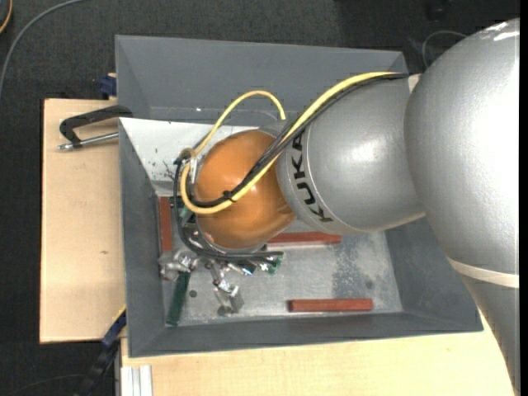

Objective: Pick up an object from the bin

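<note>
**Tool low over the clutter at the bin's lower left**

Against the left wall of the grey bin point(136, 246), a red-brown strip point(165, 225) lies along the floor edge. Just below it a dark green bar point(177, 297) slants toward the lower left corner. The tool point(216, 269) sits just right of that bar, above small silvery pieces point(224, 295), tucked beneath the orange cover point(239, 192); whether it is apart, together or clamped on anything cannot be told. Yellow cables point(247, 97) loop over the cover. Further right, one red-brown bar point(309, 239) lies beneath the silver arm point(363, 155), and another point(330, 305) lies near the lower wall.
</note>
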You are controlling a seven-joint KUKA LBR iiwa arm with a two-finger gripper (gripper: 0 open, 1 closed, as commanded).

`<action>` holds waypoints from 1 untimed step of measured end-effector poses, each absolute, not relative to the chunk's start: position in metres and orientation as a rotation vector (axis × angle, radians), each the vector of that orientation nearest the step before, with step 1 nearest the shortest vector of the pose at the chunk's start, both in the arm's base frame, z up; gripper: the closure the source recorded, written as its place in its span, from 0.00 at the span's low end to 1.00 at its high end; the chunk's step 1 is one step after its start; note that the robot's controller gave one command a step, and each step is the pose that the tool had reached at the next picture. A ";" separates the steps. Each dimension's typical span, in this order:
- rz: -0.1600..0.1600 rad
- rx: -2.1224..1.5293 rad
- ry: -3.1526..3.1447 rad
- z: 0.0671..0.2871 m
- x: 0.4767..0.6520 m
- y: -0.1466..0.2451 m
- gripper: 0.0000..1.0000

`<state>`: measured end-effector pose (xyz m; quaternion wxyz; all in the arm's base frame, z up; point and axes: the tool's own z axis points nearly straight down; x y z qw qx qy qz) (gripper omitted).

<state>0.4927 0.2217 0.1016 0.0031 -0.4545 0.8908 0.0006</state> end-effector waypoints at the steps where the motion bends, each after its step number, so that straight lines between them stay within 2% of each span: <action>1: 0.002 -2.108 2.319 0.116 0.498 0.230 0.00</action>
